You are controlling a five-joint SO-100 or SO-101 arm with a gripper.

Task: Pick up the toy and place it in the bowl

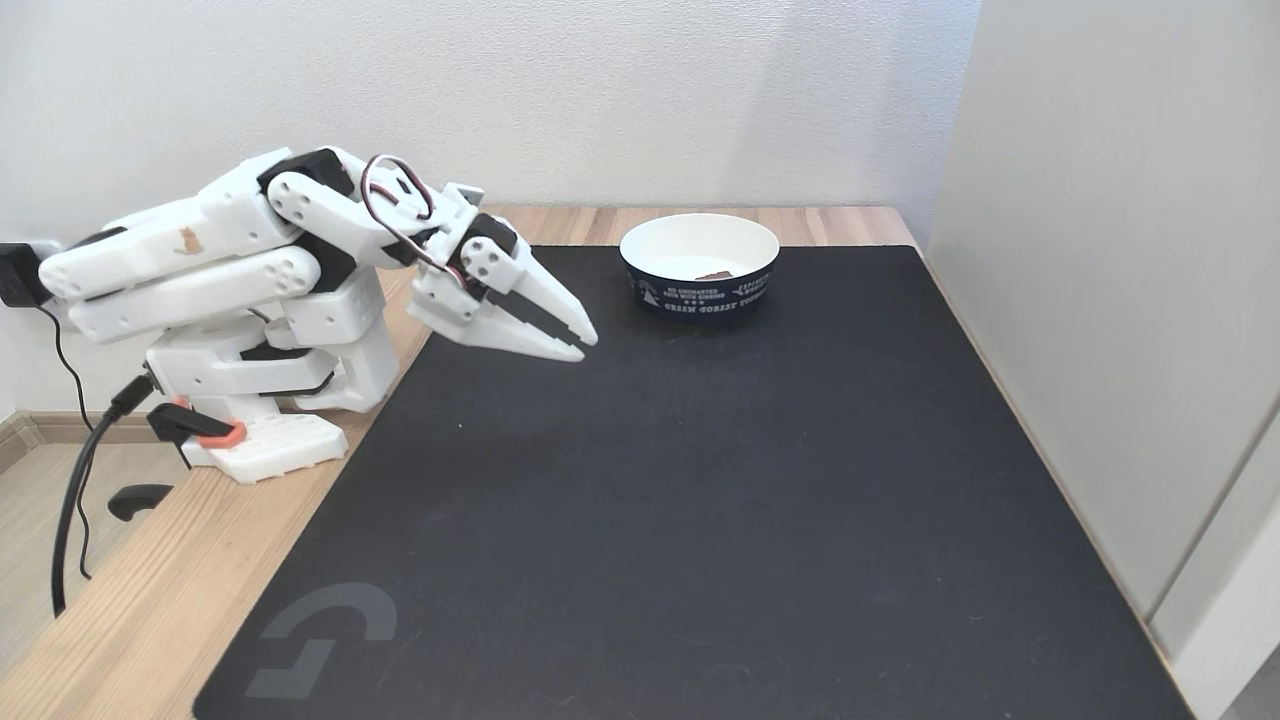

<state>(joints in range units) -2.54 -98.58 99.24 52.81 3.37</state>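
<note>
Toy [714, 275] lies inside the bowl [699, 297], near its front wall. Gripper [586, 343] hangs folded over the mat's [700, 480] left edge, nearly closed and empty. Little looks risky; only a stray swing toward the light bowl could knock it over.

The end effector [583, 345] hangs nearly closed and empty over the black mat [700, 500] — right of it and farther back stands the bowl [699, 290] (the toy [716, 275] lies inside).
</note>
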